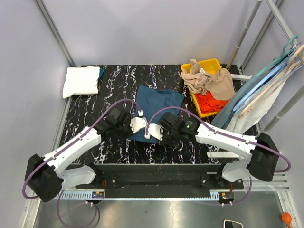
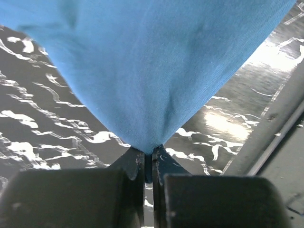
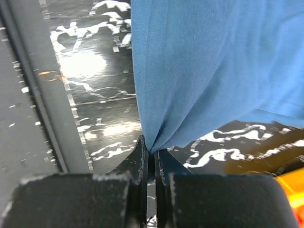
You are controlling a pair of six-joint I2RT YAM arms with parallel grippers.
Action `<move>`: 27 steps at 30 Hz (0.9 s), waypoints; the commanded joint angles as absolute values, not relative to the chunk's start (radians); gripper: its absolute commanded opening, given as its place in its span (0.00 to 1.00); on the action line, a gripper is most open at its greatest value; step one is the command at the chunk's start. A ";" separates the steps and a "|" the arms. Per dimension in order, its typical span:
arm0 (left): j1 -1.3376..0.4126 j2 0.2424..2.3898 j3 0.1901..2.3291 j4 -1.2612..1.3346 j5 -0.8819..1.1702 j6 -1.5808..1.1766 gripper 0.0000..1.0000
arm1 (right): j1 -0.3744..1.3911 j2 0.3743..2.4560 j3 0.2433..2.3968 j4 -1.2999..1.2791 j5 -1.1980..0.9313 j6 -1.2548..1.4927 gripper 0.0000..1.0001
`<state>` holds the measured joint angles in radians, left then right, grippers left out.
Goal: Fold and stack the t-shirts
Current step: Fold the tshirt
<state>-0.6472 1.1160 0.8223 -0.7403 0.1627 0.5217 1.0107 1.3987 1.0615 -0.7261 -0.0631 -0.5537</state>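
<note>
Both arms had met over the middle of the black, white-veined marble-pattern table, right at the near edge of the large dark teal-blue cloth t-shirt. That shirt lay rumpled in the centre of the table, its far part flat and its near edge gathered toward the two wrists. The left gripper was clamped tight, jaws pressed together with only a thin pinch of blue cloth between them, and the fabric fanned out from that pinch like a tent. Same story on the other side: the right gripper was closed hard on its own fold of the shirt, cloth spreading up and away from the tips. The two pinches sat just beside each other, which looked like a paired hold on one edge so the shirt could be drawn or laid over as one piece without bunching. Off at the far left corner, a folded white cloth t-shirt sat apart, likely the place for the stack. At the far right, a yellow plastic bin held crumpled tan t-shirts and a red-orange t-shirt, waiting their turn, well apart from the action.
</note>
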 commanded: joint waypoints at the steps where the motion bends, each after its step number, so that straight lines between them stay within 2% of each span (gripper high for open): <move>1: -0.609 1.176 0.941 -0.782 0.104 0.624 0.00 | 0.994 1.382 1.115 -0.744 0.080 -0.571 0.00; 12: -0.515 1.466 1.234 -0.729 0.190 0.687 0.00 | 0.805 1.423 1.222 -0.716 0.046 -0.661 0.00; 27: -0.407 1.866 1.690 -0.727 0.221 0.727 0.00 | 0.583 1.667 1.414 -0.677 -0.034 -0.779 0.00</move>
